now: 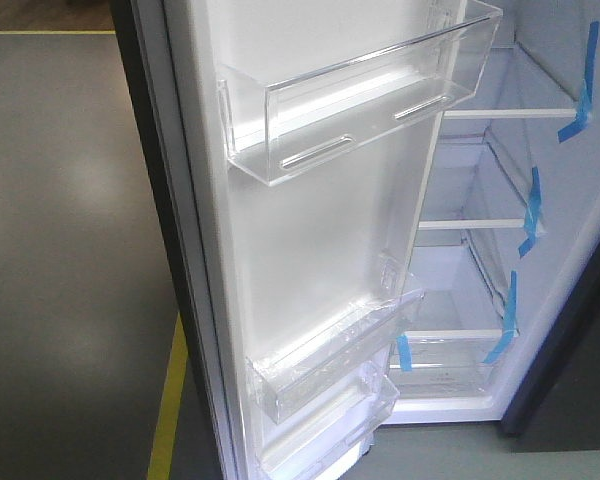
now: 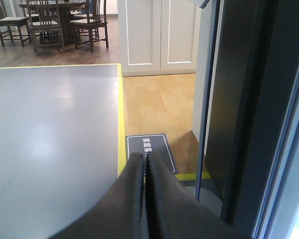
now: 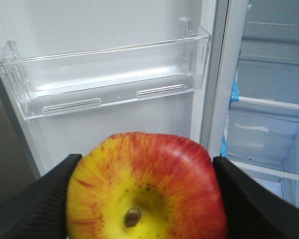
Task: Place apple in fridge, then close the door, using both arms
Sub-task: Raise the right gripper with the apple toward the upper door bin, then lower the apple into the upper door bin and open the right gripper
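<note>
Mostly filling the front view: fridge (image 1: 455, 170) at right, door (image 1: 310, 230) standing wide open at centre. Pressing left gripper (image 2: 145, 162) jaws together, empty, at bottom centre — clamping right gripper (image 3: 144, 196) around apple (image 3: 149, 169), lower centre.

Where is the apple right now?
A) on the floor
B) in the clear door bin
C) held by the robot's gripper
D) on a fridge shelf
C: in the right wrist view, the right gripper pinches the apple from both sides.
</note>
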